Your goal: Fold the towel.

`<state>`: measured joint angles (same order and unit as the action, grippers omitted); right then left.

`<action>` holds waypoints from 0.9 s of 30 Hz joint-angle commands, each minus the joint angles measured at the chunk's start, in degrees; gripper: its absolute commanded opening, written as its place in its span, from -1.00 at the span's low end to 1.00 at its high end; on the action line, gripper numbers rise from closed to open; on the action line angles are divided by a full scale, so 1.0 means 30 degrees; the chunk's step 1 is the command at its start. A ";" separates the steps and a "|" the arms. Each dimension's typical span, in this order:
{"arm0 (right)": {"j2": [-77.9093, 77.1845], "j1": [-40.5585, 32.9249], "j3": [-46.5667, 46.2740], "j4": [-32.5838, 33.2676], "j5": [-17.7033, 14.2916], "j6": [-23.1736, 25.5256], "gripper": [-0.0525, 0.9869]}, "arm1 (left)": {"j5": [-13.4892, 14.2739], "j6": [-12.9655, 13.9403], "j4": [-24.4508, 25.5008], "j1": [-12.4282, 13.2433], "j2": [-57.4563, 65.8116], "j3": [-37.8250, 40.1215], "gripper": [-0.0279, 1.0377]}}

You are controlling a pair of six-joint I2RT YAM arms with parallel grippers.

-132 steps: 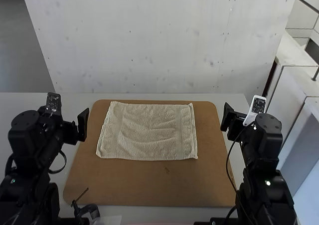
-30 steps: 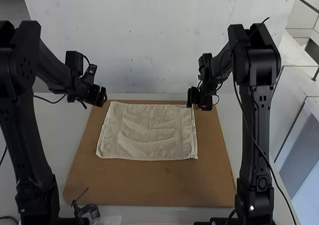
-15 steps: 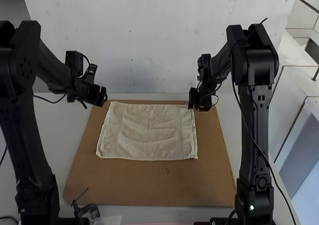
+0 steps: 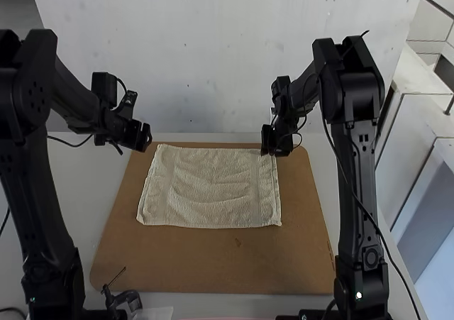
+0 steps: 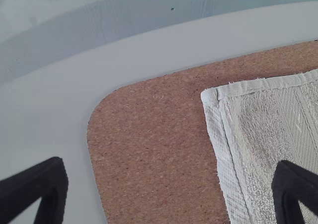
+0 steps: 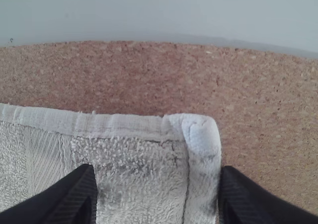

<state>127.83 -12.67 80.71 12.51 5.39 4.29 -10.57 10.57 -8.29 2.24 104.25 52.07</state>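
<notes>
Your table (image 4: 64, 171) runs out past both sides of the brown board (image 4: 206, 263), with your left arm (image 4: 34, 206) and right arm (image 4: 356, 185) standing one at each side. On the board, your towel (image 4: 213, 189) lies spread flat and unfolded, with shallow wrinkles across its middle. You have the widest stretch of board between the towel's near edge and the board's near edge, a narrower strip down each side, and a thin margin along the far edge

Your left gripper (image 4: 146, 138) hangs at the board's far left corner, near the towel's far left corner but apart from it. Your right gripper (image 4: 269, 150) is at the towel's far right corner, hiding part of it in the high view. By the board's near edge, toward the left, you have a small black clamp-like piece (image 4: 122, 300) with a thin rod

From your left wrist view you get the rounded board corner, the table edging round it, and the towel's far left corner (image 5: 212, 96) square and flat. The jaws of your left gripper (image 5: 171, 184) stand wide apart, one over the table, the other over the towel, with nothing clamped

Your right wrist view gives you the far right corner (image 6: 201, 132) up close, rounded, its thick side hem (image 6: 202, 179) running between the fingers. Your right gripper (image 6: 159, 191) has its jaws apart too: one over the terry, the other just beside the hem on the board side; you cannot tell whether either touches cloth
</notes>
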 commanded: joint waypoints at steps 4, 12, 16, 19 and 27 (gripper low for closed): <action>0.0749 0.0531 0.0402 -0.0011 -0.0800 -0.0143 -0.04 | -0.0374 0.0374 -0.0135 0.0367 0.0642 0.0660 0.77; 0.0749 0.0794 -0.0008 -0.0069 -0.1269 -0.0172 -0.25 | -0.0579 0.0432 -0.0135 0.0425 0.0671 0.0630 0.77; 0.0749 0.0970 -0.0389 -0.0450 -0.1327 -0.0143 -0.36 | -0.0579 0.0432 -0.0135 0.0425 0.0671 0.0601 0.77; 0.0691 0.0970 -0.0535 -0.0685 -0.1298 -0.0143 -0.52 | -0.0608 0.0432 -0.0135 0.0454 0.0671 0.0601 0.77; 0.0691 0.0911 -0.0682 -0.1183 -0.1269 -0.0084 -0.85 | -0.0638 0.0432 -0.0135 0.0572 0.0671 0.0572 0.77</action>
<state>128.11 -10.85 79.53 9.23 3.62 4.05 -11.66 11.16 -8.40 3.07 105.86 52.07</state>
